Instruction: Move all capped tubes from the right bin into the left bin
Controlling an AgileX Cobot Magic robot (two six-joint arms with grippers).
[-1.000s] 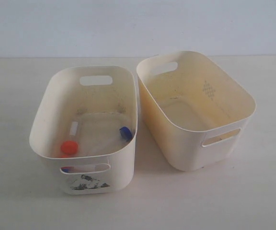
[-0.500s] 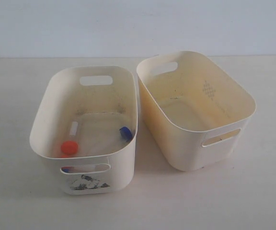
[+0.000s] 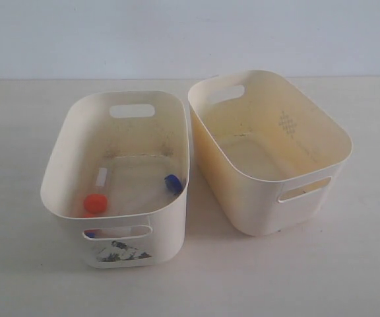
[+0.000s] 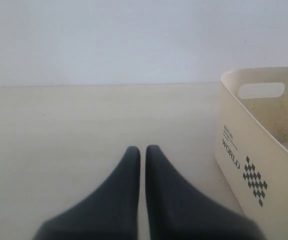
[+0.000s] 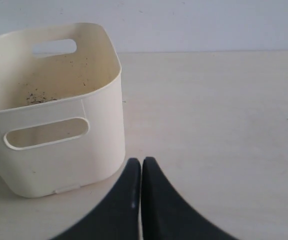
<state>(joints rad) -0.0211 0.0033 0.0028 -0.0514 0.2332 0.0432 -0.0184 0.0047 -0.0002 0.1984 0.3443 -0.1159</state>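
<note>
The left gripper (image 4: 140, 152) shows 2 matte black fingers (image 4: 121, 195), broad at the base and curving inward to narrow rounded tips. The right gripper (image 5: 141, 162) has 2 fingers of the same smooth black, horn-like shape

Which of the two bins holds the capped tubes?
The left bin, the whiter one with a torn dark sticker: an orange cap and a blue cap show inside. The yellower right bin shows none.

A pale cream tabletop (image 3: 25, 277) with faint wood grain fills most of the scene. Behind its far edge rises a plain, pale blue-grey wall (image 3: 177, 33). The light is soft and even, casting only faint shadows on the tabletop.
</note>
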